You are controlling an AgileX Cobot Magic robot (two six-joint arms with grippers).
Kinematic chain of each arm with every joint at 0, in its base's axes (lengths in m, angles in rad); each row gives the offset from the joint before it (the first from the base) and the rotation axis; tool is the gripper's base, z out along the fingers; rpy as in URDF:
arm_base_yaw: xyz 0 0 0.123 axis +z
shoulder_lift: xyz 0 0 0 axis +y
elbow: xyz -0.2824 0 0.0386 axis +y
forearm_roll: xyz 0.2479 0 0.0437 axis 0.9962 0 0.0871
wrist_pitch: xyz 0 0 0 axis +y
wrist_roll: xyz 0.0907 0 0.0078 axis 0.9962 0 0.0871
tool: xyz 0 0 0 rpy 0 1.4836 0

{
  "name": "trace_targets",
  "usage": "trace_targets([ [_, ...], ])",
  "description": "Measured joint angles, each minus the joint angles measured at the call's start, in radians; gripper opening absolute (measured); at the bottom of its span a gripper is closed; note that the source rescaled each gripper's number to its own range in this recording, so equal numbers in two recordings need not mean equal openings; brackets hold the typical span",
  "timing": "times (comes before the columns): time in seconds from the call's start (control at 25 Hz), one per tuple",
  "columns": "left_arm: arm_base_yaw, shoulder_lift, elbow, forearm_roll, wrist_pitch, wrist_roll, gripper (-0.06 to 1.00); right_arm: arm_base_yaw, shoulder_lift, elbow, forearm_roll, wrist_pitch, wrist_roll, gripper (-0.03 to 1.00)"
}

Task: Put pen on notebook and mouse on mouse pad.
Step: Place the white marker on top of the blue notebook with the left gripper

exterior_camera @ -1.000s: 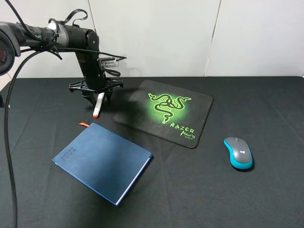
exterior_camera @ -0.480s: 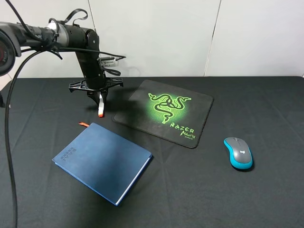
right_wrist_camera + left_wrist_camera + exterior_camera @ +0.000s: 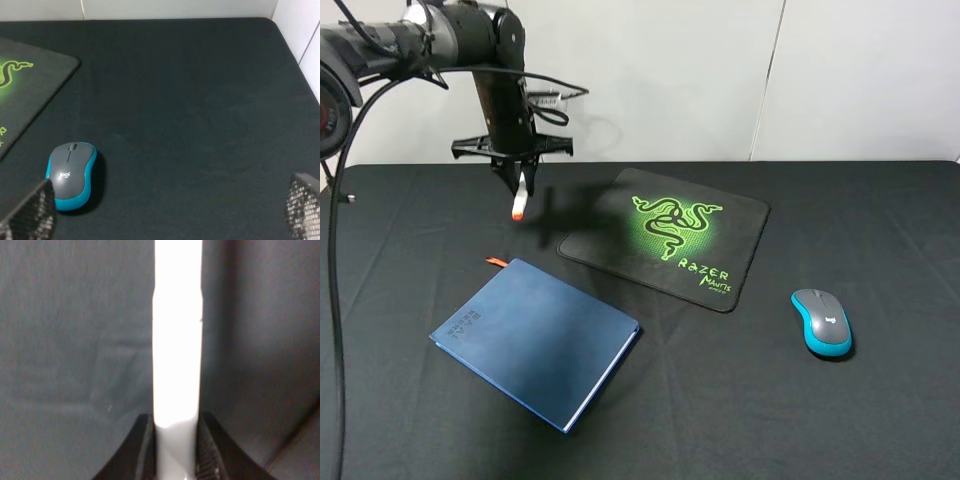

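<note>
My left gripper point(image 3: 519, 172) is shut on the white pen point(image 3: 520, 196), which hangs with its orange-red tip down, lifted above the table at the back left. The left wrist view shows the pen point(image 3: 177, 340) clamped between both fingers point(image 3: 142, 450). The dark blue notebook point(image 3: 535, 338) lies flat in front of it, nearer the camera. The black mouse pad point(image 3: 665, 237) with the green logo sits mid-table, and its corner point(image 3: 30, 80) also shows in the right wrist view. The grey and blue mouse point(image 3: 822, 322) rests right of the pad; my right gripper point(image 3: 165, 220) stands open above the mouse point(image 3: 71, 172), apart from it.
A black cloth point(image 3: 880, 220) covers the whole table. A white wall point(image 3: 720, 70) stands behind the back edge. Cables point(image 3: 340, 250) from the left arm hang along the left side. The table's right edge point(image 3: 295, 55) shows in the right wrist view.
My left gripper has risen and shifted slightly left, carrying the pen up off the table. The mouse, mouse pad and notebook have not moved.
</note>
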Motion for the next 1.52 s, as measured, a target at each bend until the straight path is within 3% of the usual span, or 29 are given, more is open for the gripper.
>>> trace_targets([
  [0.56,-0.114,-0.142,0.008,0.003,0.002,0.065,0.0,0.0,0.0,0.0,0.0,0.0,0.0,1.0],
  [0.92,-0.153,-0.362,0.341,0.007,-0.005,0.081,0.0,0.0,0.0,0.0,0.0,0.0,0.0,1.0],
  [1.2,-0.181,-0.539,0.658,0.001,-0.115,0.069,0.0,0.0,0.0,0.0,0.0,0.0,0.0,1.0],
  [1.32,-0.213,-0.584,0.771,0.001,-0.187,0.005,0.0,0.0,0.0,0.0,0.0,0.0,0.0,1.0],
  [1.52,-0.295,-0.606,0.91,0.001,-0.31,-0.194,0.0,0.0,0.0,0.0,0.0,0.0,0.0,1.0],
])
